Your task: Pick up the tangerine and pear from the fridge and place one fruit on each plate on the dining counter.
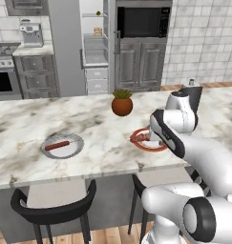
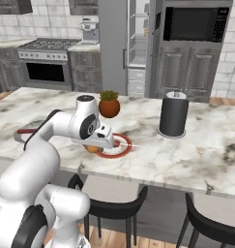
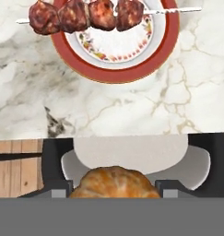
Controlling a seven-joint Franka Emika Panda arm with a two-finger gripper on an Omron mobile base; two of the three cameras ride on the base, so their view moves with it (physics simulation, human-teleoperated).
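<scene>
The tangerine (image 3: 114,182) is clamped between the gripper's (image 3: 114,189) fingers at the bottom centre of the hand view, over the marble dining counter's (image 3: 35,110) edge. The red-rimmed plate (image 3: 114,73), topped with a meat skewer (image 3: 88,14), is seen at upper centre.

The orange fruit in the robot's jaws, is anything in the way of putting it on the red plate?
Yes. A meat skewer lies across the red-rimmed plate, covering its middle. The near side looks bare, so the tangerine could probably land there.
</scene>
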